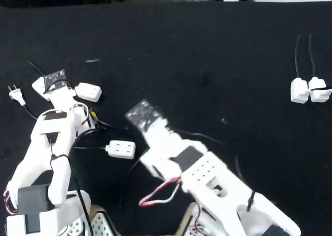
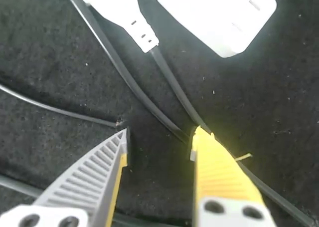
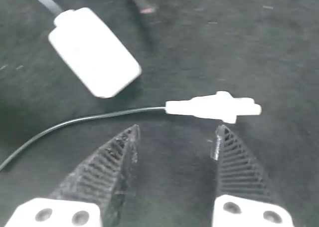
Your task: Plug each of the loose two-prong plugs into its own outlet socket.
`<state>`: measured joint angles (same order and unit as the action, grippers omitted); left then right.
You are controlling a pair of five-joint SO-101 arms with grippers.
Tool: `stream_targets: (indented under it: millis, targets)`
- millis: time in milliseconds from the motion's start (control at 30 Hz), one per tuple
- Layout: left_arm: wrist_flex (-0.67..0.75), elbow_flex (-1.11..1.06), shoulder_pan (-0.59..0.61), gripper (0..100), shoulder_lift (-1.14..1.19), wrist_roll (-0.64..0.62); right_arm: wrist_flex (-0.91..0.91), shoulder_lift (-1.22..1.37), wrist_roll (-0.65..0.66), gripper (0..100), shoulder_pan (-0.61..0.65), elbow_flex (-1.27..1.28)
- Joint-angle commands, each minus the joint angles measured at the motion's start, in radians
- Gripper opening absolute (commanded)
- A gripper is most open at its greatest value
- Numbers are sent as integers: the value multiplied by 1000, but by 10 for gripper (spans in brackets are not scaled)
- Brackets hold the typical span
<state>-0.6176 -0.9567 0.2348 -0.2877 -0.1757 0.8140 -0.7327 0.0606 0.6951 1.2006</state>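
Note:
My left gripper (image 2: pixel 160 134) is open just over the black cloth, with two dark cables running under the tip of its yellow finger. Past its tips lie a white plug (image 2: pixel 119 10) and a white outlet block (image 2: pixel 219 15). In the high view this gripper (image 1: pixel 50 83) sits beside that outlet block (image 1: pixel 88 92), and a loose two-prong plug (image 1: pixel 15 95) lies farther left. My right gripper (image 3: pixel 177 129) is open, and just beyond its tips lies a white plug (image 3: pixel 212 107) on a thin cable. A white outlet block (image 3: pixel 94 52) lies farther off. In the high view the right gripper (image 1: pixel 142 114) is mid-table.
A second outlet block (image 1: pixel 121 149) with two socket pairs lies between the arms, its cable trailing left. At the far right a white outlet pair (image 1: pixel 308 89) holds two black cords. The middle of the black cloth's far half is bare.

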Motion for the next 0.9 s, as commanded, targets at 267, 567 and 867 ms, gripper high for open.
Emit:
stream_targets:
  millis: [267, 567, 867]
  targets:
    - [11, 1, 5, 206, -31, -8, -239, -24, 0, 227, 71, 105]
    - [11, 1, 10, 206, -31, -8, -414, -30, -3, 227, 35, 213]
    - [11, 1, 7, 206, -31, -8, -242, -30, -6, 229, -129, 111]
